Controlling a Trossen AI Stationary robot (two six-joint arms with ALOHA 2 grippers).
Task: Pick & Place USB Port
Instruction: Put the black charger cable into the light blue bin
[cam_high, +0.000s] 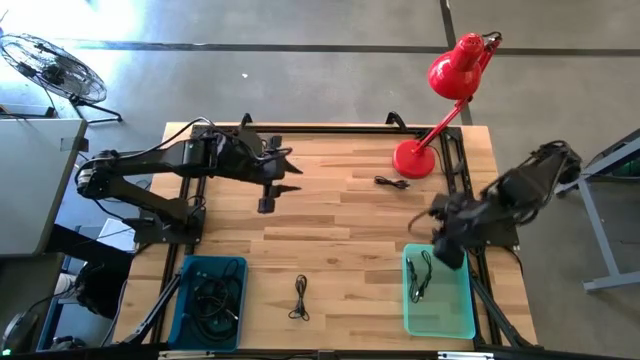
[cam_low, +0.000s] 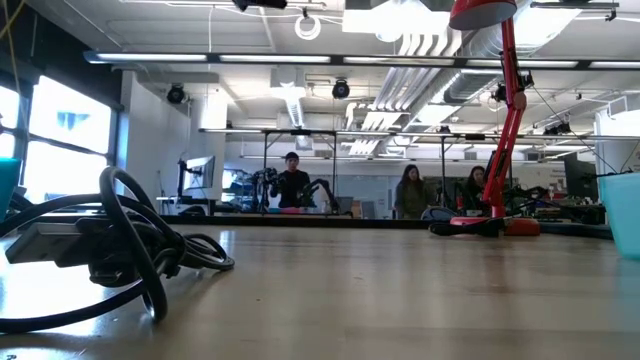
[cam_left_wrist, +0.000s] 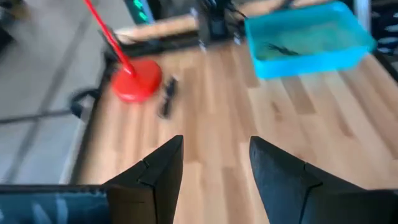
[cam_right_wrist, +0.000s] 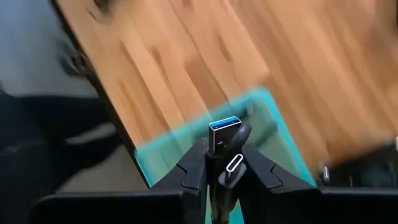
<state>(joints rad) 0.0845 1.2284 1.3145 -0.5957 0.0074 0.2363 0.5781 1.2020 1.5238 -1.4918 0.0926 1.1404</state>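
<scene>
My right gripper (cam_right_wrist: 227, 150) is shut on a black USB cable. It hovers over the far end of the green tray (cam_right_wrist: 267, 115), near the table's right near corner (cam_high: 441, 243). A dark cable (cam_high: 420, 274) shows in the tray (cam_high: 440, 318); I cannot tell whether it is the held one hanging down. Another black cable (cam_high: 300, 297) lies loose on the wood near the near edge, large in the low view (cam_low: 110, 245). A third cable (cam_high: 392, 182) lies beside the lamp base. My left gripper (cam_left_wrist: 214, 149) is open, raised over the far left of the table (cam_high: 288, 172). My right gripper pinches the USB cable between its two fingers, just behind the plugs. The blue-tongued USB-A plug (cam_right_wrist: 224, 132) and a small USB-C plug (cam_right_wrist: 235, 163) stick out past the fingertips. The plugs are lifted clear above the green tray. A loop of the cable sticks out to the left of the gripper in the high view.
A red desk lamp stands with its base (cam_high: 411, 159) at the far right, its arm leaning over the far edge. A blue bin (cam_high: 210, 300) of cables sits at the near left. Black frame rails run along the table's edges. Bare wood lies in the middle.
</scene>
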